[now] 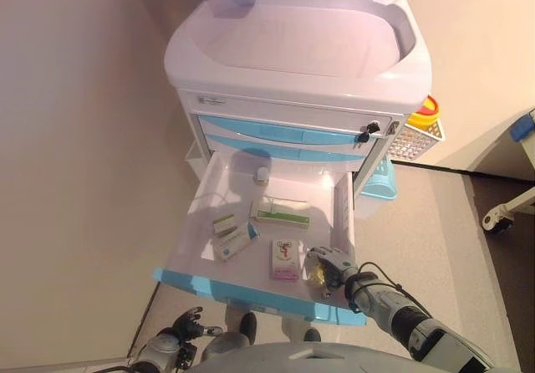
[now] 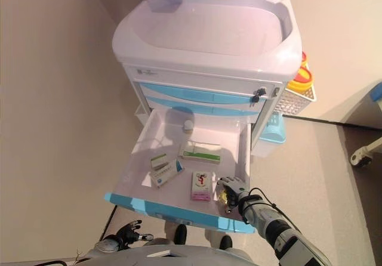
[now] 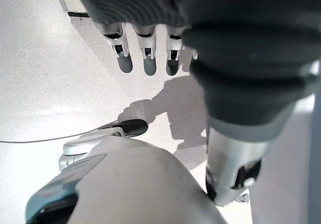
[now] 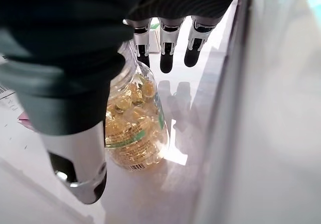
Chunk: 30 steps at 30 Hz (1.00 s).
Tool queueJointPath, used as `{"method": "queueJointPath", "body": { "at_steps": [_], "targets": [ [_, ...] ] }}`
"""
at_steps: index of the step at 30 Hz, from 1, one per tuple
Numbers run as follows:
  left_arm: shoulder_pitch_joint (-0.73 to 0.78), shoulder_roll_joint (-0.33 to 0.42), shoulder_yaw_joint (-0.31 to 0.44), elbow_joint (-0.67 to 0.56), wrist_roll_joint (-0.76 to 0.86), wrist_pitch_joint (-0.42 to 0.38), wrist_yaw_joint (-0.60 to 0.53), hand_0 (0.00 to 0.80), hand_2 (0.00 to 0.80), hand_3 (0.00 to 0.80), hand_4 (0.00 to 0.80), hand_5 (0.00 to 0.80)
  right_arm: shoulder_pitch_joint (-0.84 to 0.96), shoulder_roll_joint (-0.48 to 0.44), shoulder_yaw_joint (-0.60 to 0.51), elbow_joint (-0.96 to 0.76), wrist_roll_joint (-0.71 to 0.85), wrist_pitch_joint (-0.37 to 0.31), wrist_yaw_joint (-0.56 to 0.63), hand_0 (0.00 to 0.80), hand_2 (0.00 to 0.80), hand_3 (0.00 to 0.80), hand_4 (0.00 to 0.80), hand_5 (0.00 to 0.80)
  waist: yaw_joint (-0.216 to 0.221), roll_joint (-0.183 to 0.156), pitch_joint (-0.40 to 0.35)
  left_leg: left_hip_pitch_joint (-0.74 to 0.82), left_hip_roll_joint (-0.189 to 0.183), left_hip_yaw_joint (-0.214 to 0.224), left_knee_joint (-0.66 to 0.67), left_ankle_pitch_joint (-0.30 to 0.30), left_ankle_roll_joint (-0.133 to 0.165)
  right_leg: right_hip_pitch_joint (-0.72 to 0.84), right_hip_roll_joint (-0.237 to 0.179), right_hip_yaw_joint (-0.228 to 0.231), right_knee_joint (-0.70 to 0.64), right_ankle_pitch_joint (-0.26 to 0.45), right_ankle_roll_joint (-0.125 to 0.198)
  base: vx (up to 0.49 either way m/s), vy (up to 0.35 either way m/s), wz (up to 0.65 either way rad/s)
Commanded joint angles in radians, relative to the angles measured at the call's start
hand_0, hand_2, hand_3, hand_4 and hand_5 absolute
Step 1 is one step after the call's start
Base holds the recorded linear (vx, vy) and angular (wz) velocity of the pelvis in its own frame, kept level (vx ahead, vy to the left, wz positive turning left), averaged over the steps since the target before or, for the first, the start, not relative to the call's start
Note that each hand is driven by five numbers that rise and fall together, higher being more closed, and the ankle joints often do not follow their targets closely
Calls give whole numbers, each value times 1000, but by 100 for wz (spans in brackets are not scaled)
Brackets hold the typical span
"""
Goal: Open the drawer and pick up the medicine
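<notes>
Near the front right corner of the open drawer [image 1: 206,214] stands the medicine bottle [image 4: 133,128], a clear container packed with yellow translucent capsules and wrapped in a label with a green band and a barcode near one end. It stands upright on the white drawer floor, close to the drawer's right wall. The right hand [image 1: 328,268] is directly over it: in the right wrist view the fingers [image 4: 168,50] reach out straight past the bottle's far side and the thumb [image 4: 83,169] comes down along its near side, so the hand is open and not closed around the bottle. Whether any fingertip touches the bottle cannot be told.

Just left of the bottle lies a flat pink and white box [image 1: 285,259]. Farther back sits a long white box with a green stripe [image 1: 281,212], and toward the left lie two smaller green and white boxes [image 1: 231,234], touching or nearly so. A small white object [image 1: 262,173] sits at the drawer's back.

The drawer, white with a light blue front edge, is pulled well out from a white medical cart [image 1: 301,51] with blue drawer fronts and a recessed top. A white wire basket [image 1: 415,139] holding something yellow hangs on the cart's right side.

The left hand [image 1: 191,322] hangs low beside the drawer front, over the floor, fingers relaxed and holding nothing.
</notes>
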Motion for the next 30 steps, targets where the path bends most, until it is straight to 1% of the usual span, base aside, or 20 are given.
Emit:
{"method": "queueJointPath", "body": {
  "at_steps": [1,20,30],
  "targets": [
    [-26,-26,-79,70,38,5,-13,0,0,0,0,0,-41,-1,-2,23,-10,30,-26,0,0,0,0,0,19,-32,29,26,-58,1,8,-102,39,-22,-38,7,69,-10,46,0,0,0],
    [-28,-27,-79,68,36,11,-13,0,0,0,0,0,-33,0,-15,39,-20,59,-34,0,0,0,0,0,16,-33,28,31,-59,1,9,-105,42,-18,-36,13,69,-11,45,0,0,0],
    [-31,-26,-82,71,40,9,-15,0,0,0,0,0,-33,6,-10,58,-47,96,-39,0,0,0,0,0,19,-33,28,32,-60,-1,9,-105,43,-15,-35,14,69,-10,45,0,0,0]
  ]
}}
